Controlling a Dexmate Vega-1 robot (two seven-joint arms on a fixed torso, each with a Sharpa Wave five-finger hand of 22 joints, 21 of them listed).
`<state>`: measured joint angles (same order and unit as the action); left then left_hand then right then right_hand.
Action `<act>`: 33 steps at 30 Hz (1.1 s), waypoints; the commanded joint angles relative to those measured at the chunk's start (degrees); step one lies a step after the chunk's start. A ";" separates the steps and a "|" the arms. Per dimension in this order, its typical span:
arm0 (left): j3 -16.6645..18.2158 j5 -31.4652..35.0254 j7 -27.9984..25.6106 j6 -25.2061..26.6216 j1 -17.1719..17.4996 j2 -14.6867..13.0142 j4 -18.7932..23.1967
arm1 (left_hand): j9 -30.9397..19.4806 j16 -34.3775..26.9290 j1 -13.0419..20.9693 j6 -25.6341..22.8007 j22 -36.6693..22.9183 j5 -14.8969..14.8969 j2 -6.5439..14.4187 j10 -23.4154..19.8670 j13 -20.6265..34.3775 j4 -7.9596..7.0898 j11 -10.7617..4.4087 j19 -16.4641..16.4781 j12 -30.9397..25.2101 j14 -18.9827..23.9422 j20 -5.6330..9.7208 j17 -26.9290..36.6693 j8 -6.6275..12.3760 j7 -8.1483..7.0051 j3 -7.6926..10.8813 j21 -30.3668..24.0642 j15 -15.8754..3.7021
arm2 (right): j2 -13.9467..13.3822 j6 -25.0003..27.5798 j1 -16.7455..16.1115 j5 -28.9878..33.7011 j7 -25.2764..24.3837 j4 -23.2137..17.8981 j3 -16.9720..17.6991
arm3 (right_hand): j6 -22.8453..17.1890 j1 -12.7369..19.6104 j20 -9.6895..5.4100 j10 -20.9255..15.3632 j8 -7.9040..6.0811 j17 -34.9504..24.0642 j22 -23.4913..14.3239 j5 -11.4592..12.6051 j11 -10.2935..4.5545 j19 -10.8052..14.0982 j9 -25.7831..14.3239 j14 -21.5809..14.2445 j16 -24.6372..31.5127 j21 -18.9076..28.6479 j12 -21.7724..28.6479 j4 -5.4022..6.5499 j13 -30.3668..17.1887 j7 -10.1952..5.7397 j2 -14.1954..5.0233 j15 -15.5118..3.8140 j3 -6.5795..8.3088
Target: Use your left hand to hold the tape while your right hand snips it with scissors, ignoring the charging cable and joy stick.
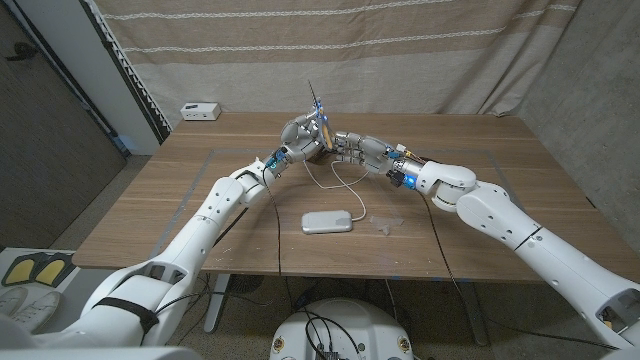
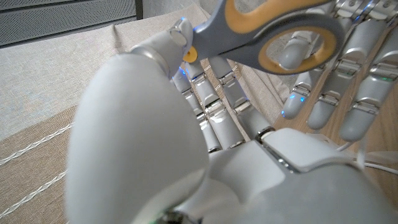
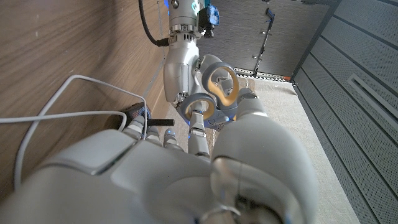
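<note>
Grey scissors with orange-lined loops [image 1: 322, 125] stand upright above the far middle of the table, blade tip pointing up. My left hand [image 1: 300, 135] grips them near the pivot, with its thumb [image 2: 179, 32] pressed beside the orange screw. My right hand [image 1: 350, 148] meets it from the other side. One of its fingers [image 3: 198, 121] is pushed through a loop of the scissors [image 3: 233, 87]. In the left wrist view the scissors' handle [image 2: 236, 31] lies over my left hand [image 2: 155, 124], with the right hand's fingers [image 2: 354, 81] reaching in. I cannot make out a tape roll.
A white flat pack [image 1: 328, 221] lies near the table's middle with a white cable [image 1: 335, 180] looping toward the hands. A small clear crumpled piece [image 1: 383, 222] sits to its right. A white box [image 1: 200, 110] stands at the far left corner. A black plug [image 3: 140, 115] lies by the cable.
</note>
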<state>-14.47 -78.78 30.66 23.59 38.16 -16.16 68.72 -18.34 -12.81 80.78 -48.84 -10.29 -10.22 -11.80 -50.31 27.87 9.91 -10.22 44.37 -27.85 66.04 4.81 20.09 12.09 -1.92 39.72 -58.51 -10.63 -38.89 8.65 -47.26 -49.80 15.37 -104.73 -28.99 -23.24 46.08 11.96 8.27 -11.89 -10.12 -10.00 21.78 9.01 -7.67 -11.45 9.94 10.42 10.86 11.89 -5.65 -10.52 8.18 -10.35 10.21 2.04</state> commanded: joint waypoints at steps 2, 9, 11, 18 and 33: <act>-0.09 0.23 0.70 -0.29 -0.53 0.65 -1.20 | -0.08 -0.16 4.92 -0.74 -0.15 -0.32 4.71 -0.53 0.14 -0.55 -0.06 -0.39 -0.12 2.48 7.92 1.15 0.19 -0.14 0.98 -0.27 -2.02 | 1.27 -0.30 1.23 0.12 1.37 1.60 -0.77 | -0.82 0.51 0.36 -0.71 -0.31 -0.20 -0.31 -0.39 1.15 0.40 0.05 6.39 0.23 0.33 0.53 -0.15 -0.14 -0.17 -0.35 -0.25 0.58; -0.17 0.51 0.11 -0.01 -0.73 0.50 -1.10 | -0.02 -0.17 4.95 -0.93 -0.15 -0.30 4.65 -0.71 0.15 -0.53 -0.06 -0.38 -0.20 2.52 7.92 1.16 0.19 -0.12 0.98 -0.31 -2.01 | 2.13 -0.06 1.77 -0.62 2.68 2.88 -1.22 | -0.93 0.60 0.39 -1.10 -0.32 -0.20 -0.30 -0.42 1.12 0.37 0.05 6.43 0.19 0.32 0.67 -0.12 -0.14 -0.24 -0.34 -0.19 0.80; -0.24 0.67 0.47 -0.18 -0.86 0.58 -1.39 | 0.00 -0.17 4.94 -0.93 -0.15 -0.30 4.65 -0.68 0.13 -0.54 -0.16 -0.37 -0.18 2.53 7.90 1.16 0.18 -0.21 0.99 -0.32 -2.01 | 2.26 -0.24 1.92 -0.56 3.13 3.14 -1.33 | -0.77 0.62 0.40 -1.09 -0.24 -0.20 -0.30 -0.43 1.31 0.33 0.05 6.51 0.15 0.30 0.65 -0.10 -0.14 -0.19 -0.32 -0.03 0.87; -0.32 0.76 0.60 -0.05 -1.08 0.90 -1.84 | 0.05 -0.16 4.91 -0.88 -0.15 -0.30 4.66 -0.77 0.11 -0.58 -0.20 -0.36 -0.21 2.55 7.86 1.17 0.11 -0.30 1.01 -0.35 -2.01 | 2.73 -0.11 2.29 -0.79 3.61 3.72 -1.47 | -0.77 0.65 0.42 -1.10 -0.20 -0.20 -0.30 -0.47 1.48 0.24 0.06 6.56 0.13 0.27 0.64 -0.03 -0.14 -0.02 -0.30 0.13 1.07; -0.25 0.81 0.53 -0.19 -0.60 1.22 -1.28 | 0.16 -0.15 4.83 -1.06 -0.14 -0.29 4.66 -0.72 0.03 -0.65 -0.11 -0.38 -0.14 2.57 7.86 1.18 0.07 -0.18 1.06 -0.40 -2.02 | 3.88 -0.31 2.94 -1.08 4.94 5.23 -1.91 | -1.52 0.63 0.41 -1.22 -0.40 -0.22 -0.30 -0.66 -0.17 0.18 0.05 6.43 0.20 0.27 0.65 0.27 -0.15 -0.25 -0.42 -0.27 1.64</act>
<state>-14.74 -78.04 31.17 23.54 37.26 -15.08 67.00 -18.07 -12.61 80.79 -49.34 -10.25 -10.12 -11.80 -50.64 27.89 10.02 -10.32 44.37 -27.85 66.00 4.81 20.09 12.09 -2.05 39.83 -58.33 -10.68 -35.87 8.57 -44.79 -50.74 19.29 -100.64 -30.56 -23.90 46.10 12.18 7.07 -11.89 -10.27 -9.99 21.33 9.40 -7.46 -11.18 9.94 10.42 10.85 12.14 -5.42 -10.52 8.15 -10.36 10.22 3.24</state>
